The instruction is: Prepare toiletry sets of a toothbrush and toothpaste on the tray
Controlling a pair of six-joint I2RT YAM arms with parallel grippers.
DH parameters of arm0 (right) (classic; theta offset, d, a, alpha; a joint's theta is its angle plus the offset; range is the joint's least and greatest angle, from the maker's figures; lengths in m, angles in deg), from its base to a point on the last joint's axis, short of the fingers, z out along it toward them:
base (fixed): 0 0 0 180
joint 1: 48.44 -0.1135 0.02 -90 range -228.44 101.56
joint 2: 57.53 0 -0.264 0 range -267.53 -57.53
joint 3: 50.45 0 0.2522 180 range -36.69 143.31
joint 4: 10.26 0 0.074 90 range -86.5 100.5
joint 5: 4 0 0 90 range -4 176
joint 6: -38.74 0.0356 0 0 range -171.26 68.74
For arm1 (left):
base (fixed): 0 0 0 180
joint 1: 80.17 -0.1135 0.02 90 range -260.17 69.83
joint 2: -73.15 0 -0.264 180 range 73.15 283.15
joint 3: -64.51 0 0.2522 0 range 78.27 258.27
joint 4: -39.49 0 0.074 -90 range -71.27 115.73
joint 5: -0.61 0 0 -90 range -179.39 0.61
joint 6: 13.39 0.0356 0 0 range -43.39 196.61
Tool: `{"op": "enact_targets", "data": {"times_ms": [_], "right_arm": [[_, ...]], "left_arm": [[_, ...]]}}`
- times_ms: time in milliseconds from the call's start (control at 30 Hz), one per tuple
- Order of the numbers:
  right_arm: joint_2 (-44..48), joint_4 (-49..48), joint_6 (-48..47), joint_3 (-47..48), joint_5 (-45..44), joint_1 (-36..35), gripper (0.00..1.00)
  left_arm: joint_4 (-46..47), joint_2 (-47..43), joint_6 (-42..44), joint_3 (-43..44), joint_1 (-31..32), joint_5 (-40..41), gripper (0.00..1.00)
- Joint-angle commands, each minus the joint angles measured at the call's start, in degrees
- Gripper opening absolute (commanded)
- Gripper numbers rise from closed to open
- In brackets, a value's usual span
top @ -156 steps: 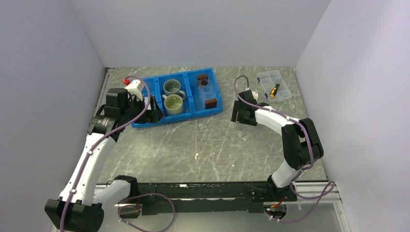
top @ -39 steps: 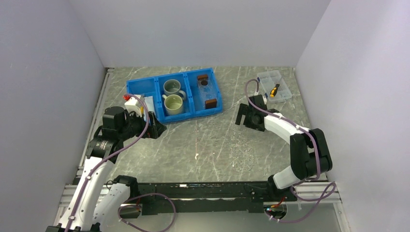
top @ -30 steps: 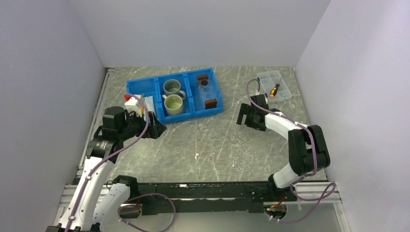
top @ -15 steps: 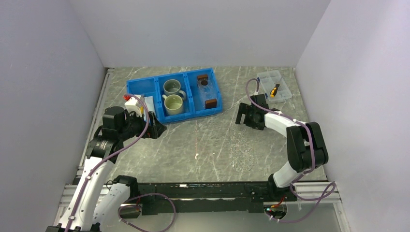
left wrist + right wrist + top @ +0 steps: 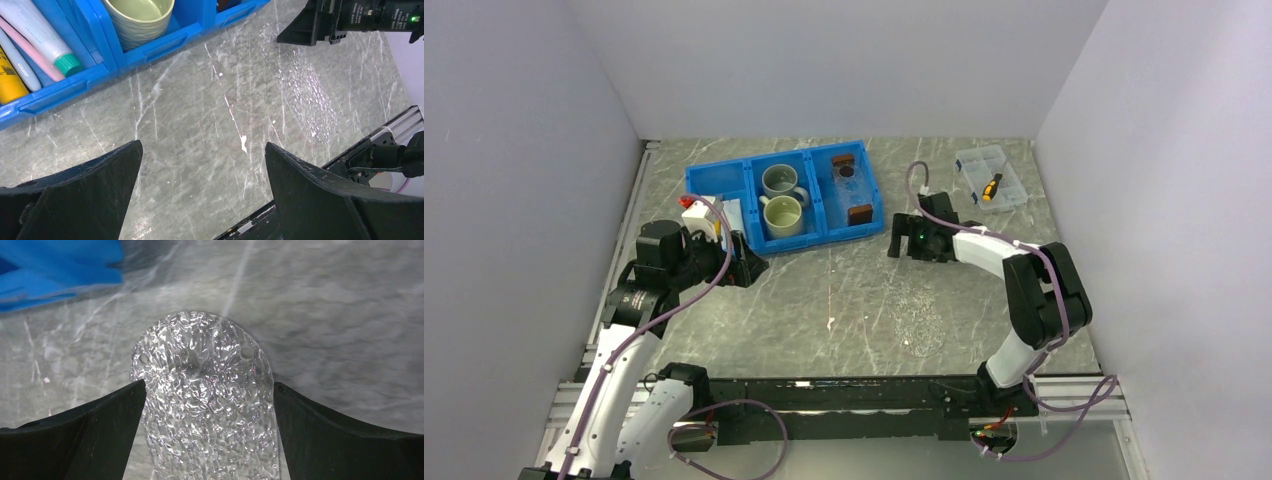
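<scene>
Between the fingers of the left gripper: bare table only; jaws wide, nothing held. Your right gripper is equally spread and empty, above the clear dimpled tray.

Blue bin, left compartment: toothpaste, toothbrush, pink stick, yellow item. Middle: two mugs. Right: a clear item with brown blocks.

Judgement: you are at the fetch step, no set laid. Next, close the right gripper on the tray and bring it toward the middle of the table.

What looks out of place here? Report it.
The clear dimpled tray lies loose on the table, outside the blue bin, and barely shows from above. Nothing looks spilled or broken.
</scene>
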Motion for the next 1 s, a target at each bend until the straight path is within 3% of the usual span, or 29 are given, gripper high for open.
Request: {"op": "enact_targets", "data": {"times_ms": [0, 500, 967], "right_arm": [[-1.9, 0.4, -1.1, 2.2, 1.3, -4.4, 1.0], [-5.4, -2.7, -6.1, 5.7, 11.2, -17.0, 1.0], [-10.9, 0.5, -10.5, 11.2, 14.9, -28.1, 1.0]], "left_arm": [[1.7, -0.3, 0.5, 0.1, 0.1, 0.0, 0.99], [1.7, -0.2, 0.5, 0.2, 0.1, 0.1, 0.99], [1.3, -0.6, 0.5, 0.3, 0.2, 0.8, 1.0]]}}
